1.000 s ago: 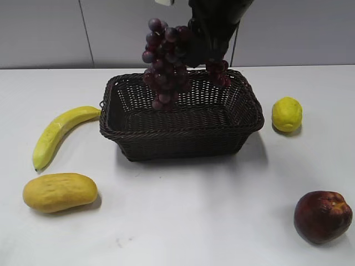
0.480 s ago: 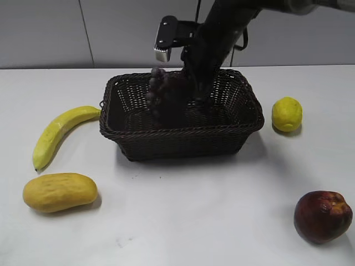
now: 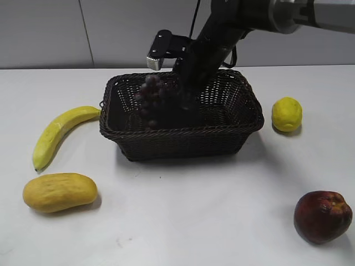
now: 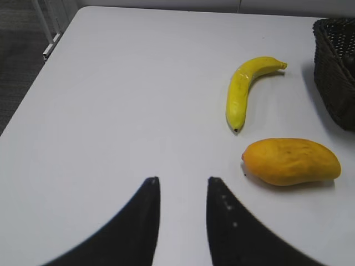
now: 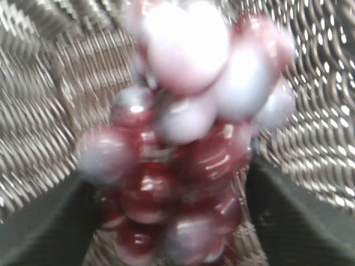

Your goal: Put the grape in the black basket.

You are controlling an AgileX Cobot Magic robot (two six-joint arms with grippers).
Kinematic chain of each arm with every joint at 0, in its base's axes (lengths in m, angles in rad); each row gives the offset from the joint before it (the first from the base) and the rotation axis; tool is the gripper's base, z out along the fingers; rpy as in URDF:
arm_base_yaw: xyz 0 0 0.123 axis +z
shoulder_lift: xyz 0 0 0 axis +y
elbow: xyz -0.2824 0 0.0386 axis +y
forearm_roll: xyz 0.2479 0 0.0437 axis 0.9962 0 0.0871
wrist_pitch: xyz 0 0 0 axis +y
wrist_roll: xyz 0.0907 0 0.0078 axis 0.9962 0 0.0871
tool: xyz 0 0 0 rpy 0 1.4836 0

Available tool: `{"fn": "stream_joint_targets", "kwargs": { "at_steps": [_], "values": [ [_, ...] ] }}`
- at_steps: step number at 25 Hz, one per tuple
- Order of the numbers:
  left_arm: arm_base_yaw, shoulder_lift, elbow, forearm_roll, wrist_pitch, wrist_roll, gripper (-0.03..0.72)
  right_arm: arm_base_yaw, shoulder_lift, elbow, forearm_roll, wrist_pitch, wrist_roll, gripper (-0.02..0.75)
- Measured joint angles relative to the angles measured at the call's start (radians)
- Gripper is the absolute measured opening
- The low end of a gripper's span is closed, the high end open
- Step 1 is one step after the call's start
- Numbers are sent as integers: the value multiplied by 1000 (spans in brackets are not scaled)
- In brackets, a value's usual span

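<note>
The grape (image 3: 151, 100) is a dark red-purple bunch, blurred, low inside the black basket (image 3: 183, 133) at its left half. My right gripper (image 3: 186, 94) reaches down into the basket from behind and is opening to let go of the bunch. In the right wrist view the grape (image 5: 177, 138) fills the space between the two jaws of the right gripper (image 5: 172, 183), with the basket's weave (image 5: 44, 111) all round. My left gripper (image 4: 182, 180) is open and empty over bare table; the basket's corner (image 4: 338, 72) shows at that view's right edge.
A banana (image 3: 58, 133) and a yellow mango (image 3: 60, 192) lie left of the basket; both also show in the left wrist view, banana (image 4: 244, 91) and mango (image 4: 291, 160). A lemon (image 3: 287, 114) lies to the right, a dark red fruit (image 3: 323, 216) at the front right.
My right arm has come down from above the basket, lowering the grape into it and shifting it slightly left. The other fruits have not moved.
</note>
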Motion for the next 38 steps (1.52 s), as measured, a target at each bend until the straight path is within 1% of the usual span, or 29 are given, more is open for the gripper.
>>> {"fn": "stream_joint_targets", "kwargs": {
  "at_steps": [1, 2, 5, 8, 13, 18, 20, 24, 31, 36, 38],
  "values": [
    [0, 0, 0, 0, 0, 0, 234, 0, 0, 0, 11, 0, 13, 602],
    [0, 0, 0, 0, 0, 0, 234, 0, -1, 0, 18, 0, 27, 611],
    [0, 0, 0, 0, 0, 0, 234, 1, -12, 0, 22, 2, 89, 614],
    [0, 0, 0, 0, 0, 0, 234, 1, -52, 0, -3, 9, 153, 612],
    [0, 0, 0, 0, 0, 0, 234, 1, -165, 0, -94, 16, 222, 592],
    [0, 0, 0, 0, 0, 0, 234, -7, -268, 0, -256, 18, 443, 590],
    [0, 0, 0, 0, 0, 0, 234, -26, -299, 0, -289, 21, 529, 590],
    [0, 0, 0, 0, 0, 0, 234, -100, -335, 0, -304, 76, 644, 590],
    [0, 0, 0, 0, 0, 0, 234, -279, -352, 0, -305, 211, 822, 589],
    [0, 0, 0, 0, 0, 0, 234, -399, -378, 4, -301, 308, 899, 586],
    [0, 0, 0, 0, 0, 0, 234, -435, -392, 17, -292, 310, 922, 585]
  ]
}}
